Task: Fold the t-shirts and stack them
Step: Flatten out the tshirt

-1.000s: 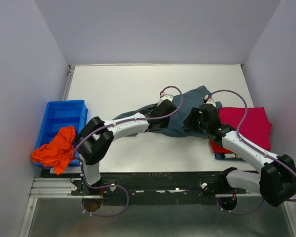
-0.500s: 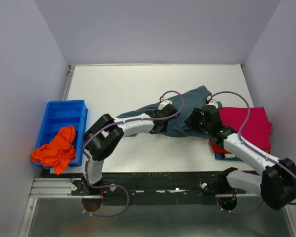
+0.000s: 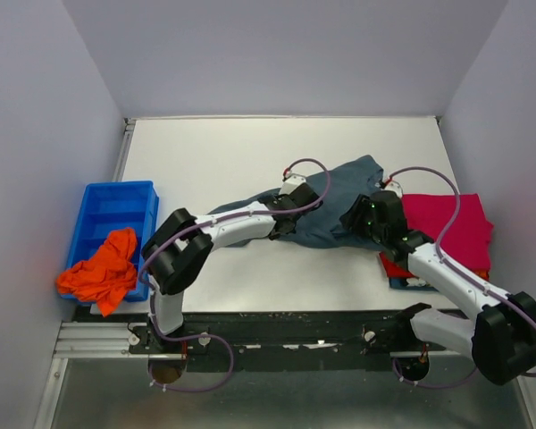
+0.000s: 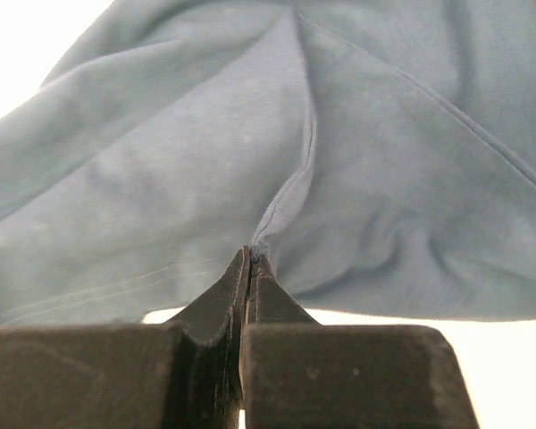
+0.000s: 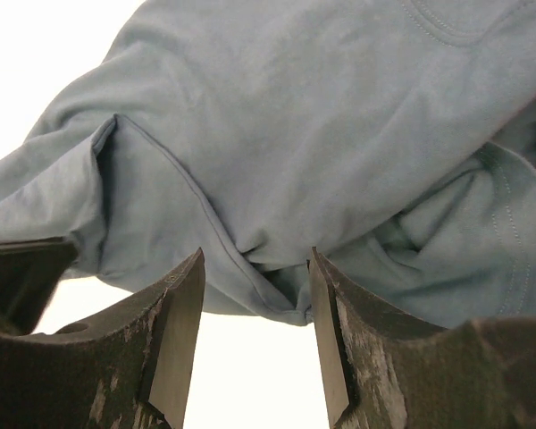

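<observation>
overhead view of a white table [image 3: 223,152] with two robot arms reaching over a slate grey-blue t-shirt [image 3: 344,201]. the shirt lies rumpled at the middle of the table, just left of a folded pink t-shirt [image 3: 451,223] stacked on a red one [image 3: 391,265].

the left gripper [image 4: 250,255] is fully closed, pinching a seam ridge of the grey-blue shirt at its tips. the right gripper [image 5: 255,259] is partly open, its jaws either side of a folded hem and not clamped.

this looks like the grasping step before spreading the shirt flat. next, the right gripper likely needs to close on that hem so both arms can lift and stretch the cloth.

the shirt's long axis runs diagonally, near-left to far-right. a collar-like curved seam shows toward the right arm's side.

an orange t-shirt [image 3: 98,273] hangs over a blue bin [image 3: 116,210] at far left.
</observation>
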You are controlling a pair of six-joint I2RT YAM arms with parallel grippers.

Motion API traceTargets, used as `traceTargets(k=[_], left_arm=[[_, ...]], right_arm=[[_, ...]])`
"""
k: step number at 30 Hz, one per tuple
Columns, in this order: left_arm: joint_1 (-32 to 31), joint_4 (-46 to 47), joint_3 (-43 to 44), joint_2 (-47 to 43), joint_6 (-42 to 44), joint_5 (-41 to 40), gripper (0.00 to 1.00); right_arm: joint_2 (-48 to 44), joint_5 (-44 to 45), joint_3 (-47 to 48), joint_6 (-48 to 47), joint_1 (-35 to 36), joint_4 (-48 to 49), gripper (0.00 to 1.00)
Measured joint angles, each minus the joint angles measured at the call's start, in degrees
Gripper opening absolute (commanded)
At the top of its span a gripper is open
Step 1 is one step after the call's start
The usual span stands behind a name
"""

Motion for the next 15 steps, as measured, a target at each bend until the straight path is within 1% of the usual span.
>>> traceTargets(k=[5,7,12,15], left_arm=[[1.2,-2.5,-2.1,-7.7,0.9,-2.1,0.0],[2.0,-3.0,-3.0,-10.7,0.9,-3.1,0.0],[5.2,-4.2,-9.0,-18.1,0.8,-5.1,0.0],[8.9,-5.4,-14.1,-23.7,-0.2,-6.3,0.0]], right_arm=[[0.0,0.3,0.0,1.0,-1.4,-1.3,0.63],[0.0,1.4,0.1,1.9,-1.9,-3.4,0.63],[0.0,6.1,3.3,7.1,-3.0,-15.4,0.66],[-0.4,8.0,4.9,9.7,-5.2,-21.3,0.66]])
